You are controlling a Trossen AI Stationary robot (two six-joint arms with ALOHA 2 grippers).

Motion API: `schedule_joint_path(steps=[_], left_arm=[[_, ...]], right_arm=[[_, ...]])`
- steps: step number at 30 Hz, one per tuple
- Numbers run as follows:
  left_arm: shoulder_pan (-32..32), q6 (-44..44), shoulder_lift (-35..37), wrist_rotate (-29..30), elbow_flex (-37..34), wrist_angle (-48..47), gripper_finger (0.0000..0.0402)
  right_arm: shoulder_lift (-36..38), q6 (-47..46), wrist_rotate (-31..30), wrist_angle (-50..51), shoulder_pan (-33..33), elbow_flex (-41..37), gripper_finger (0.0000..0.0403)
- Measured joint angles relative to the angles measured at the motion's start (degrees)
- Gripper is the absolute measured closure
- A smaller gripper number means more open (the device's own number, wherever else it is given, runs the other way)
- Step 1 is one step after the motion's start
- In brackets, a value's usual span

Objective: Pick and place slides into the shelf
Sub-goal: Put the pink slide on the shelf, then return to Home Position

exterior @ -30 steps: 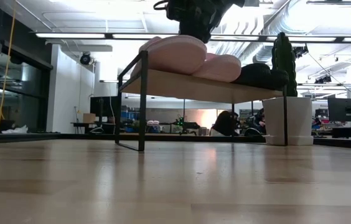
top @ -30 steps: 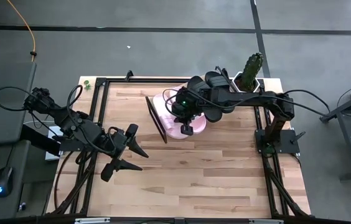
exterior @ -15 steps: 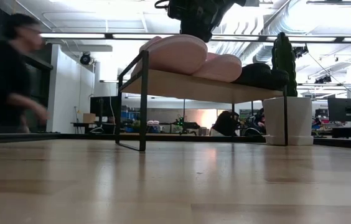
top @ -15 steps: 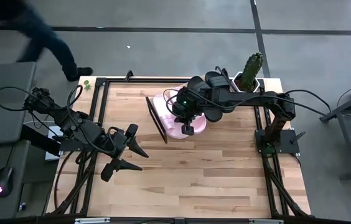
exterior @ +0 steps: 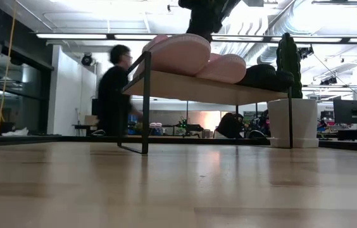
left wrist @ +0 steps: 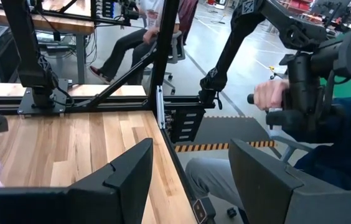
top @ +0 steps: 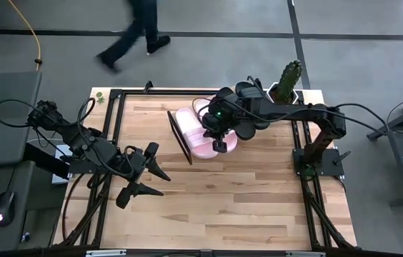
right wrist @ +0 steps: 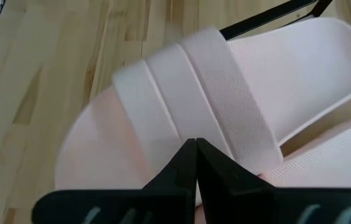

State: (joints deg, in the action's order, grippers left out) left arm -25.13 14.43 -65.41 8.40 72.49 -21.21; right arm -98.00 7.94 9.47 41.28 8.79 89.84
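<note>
Two pale pink slides and black slides lie sole-down on the light-wood shelf. The shelf stands at the table's far middle, and its dark end panel shows from above. My right gripper is shut, just above the wide strap of the pink slide at the shelf's left end. It also shows in the high view and the low view. My left gripper is open and empty over the table's left part. My right gripper points down with its shut fingertips at the strap's near edge on the left-end pink slide. I cannot tell whether they touch it. The slide lies flat on the shelf plank.
A white pot with a cactus stands at the shelf's right end, also in the low view. A person walks past beyond the table's far edge. Bare wood lies between the shelf and the near edge.
My right gripper has risen a little above the left-end pink slide and drifted slightly toward the table's right. The slides stay on the shelf. A person has walked along the far side from left to right.
</note>
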Motion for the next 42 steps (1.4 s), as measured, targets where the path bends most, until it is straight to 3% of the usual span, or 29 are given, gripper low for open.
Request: schedule_joint_path(steps=[13, 16, 24, 42], left_arm=[[-0.02, -1.96, 0.04, 1.26, 0.0, -0.11, 0.0202], [0.0, -2.64, 0.47, 4.48, 0.0, -2.11, 0.0202], [0.04, -3.71, 4.15, 19.7, -0.02, -9.73, 0.0202], [0.05, -8.9, 15.26, 28.15, 0.02, -5.79, 0.0202]], right_arm=[[4.93, -0.4, -0.02, -1.3, -0.38, 0.0, 0.0403], [6.48, -0.41, 0.0, -2.7, -1.17, 0.01, 0.0403], [10.9, -0.41, -0.79, -6.87, -4.68, 0.11, 0.0403], [21.33, -1.98, -8.86, -9.97, -12.53, 0.17, 0.0403]])
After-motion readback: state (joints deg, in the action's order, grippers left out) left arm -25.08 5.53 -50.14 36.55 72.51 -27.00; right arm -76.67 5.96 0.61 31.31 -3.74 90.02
